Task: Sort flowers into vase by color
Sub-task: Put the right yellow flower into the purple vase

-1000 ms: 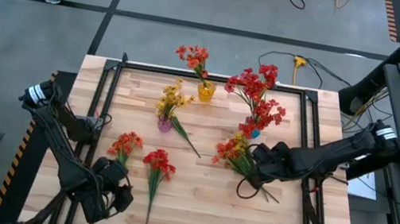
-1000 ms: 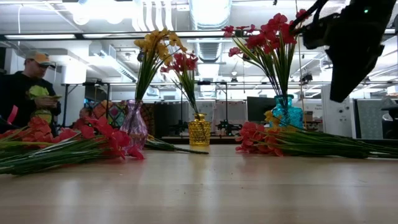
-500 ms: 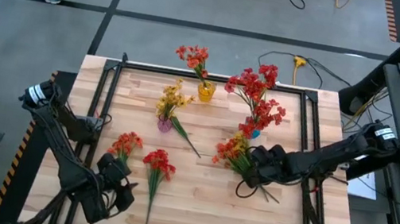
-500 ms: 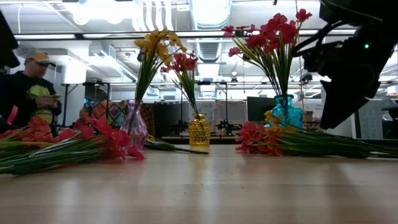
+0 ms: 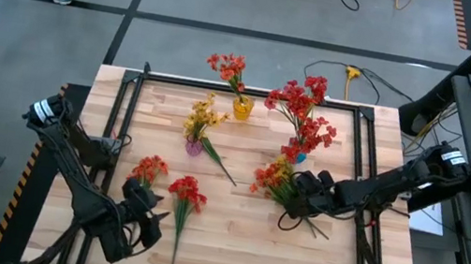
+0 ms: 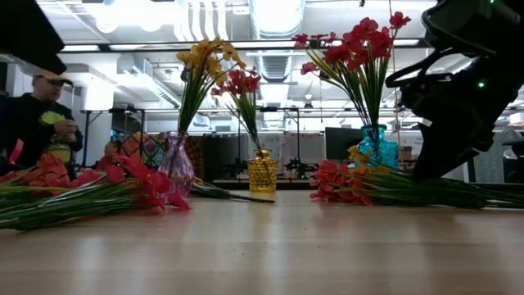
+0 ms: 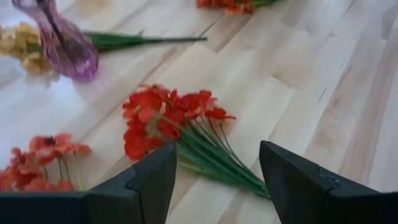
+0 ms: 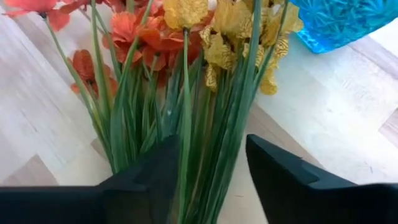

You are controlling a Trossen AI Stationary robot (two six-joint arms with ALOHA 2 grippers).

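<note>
A red spray [image 5: 186, 192] and an orange-red spray [image 5: 146, 170] lie flat on the table's near left. My left gripper [image 5: 152, 199] hovers open just near of them; in its wrist view the red spray's stems [image 7: 214, 155] run between the open fingers [image 7: 217, 180]. A mixed bunch of orange-red and yellow sprays [image 5: 275, 180] lies near the blue vase [image 5: 296, 155]. My right gripper [image 5: 294, 198] is open and low over that bunch's stems [image 8: 205, 124]. The purple vase [image 5: 193, 147] holds yellow flowers. The yellow vase [image 5: 241, 108] and the blue vase hold red ones. My right gripper comes slanting down from the table's right, its open fingers [image 8: 149, 177] standing on either side of the mixed bunch's green stems [image 8: 199, 162] and across them. I cannot tell whether they touch the stems. The bunch lies flat on the table.
A loose green stem [image 5: 219, 164] lies by the purple vase. Black rails [image 5: 130, 106] edge the tabletop on the left, right and far sides. A person [image 6: 37, 123] stands in the room beyond the table. Bare wood lies along the near edge [image 5: 235, 255].
My right gripper has come down toward the mixed bunch's stems and shifted slightly toward the table's left. My left gripper has moved toward the far edge and right, closer to the red spray. No flower has moved.
</note>
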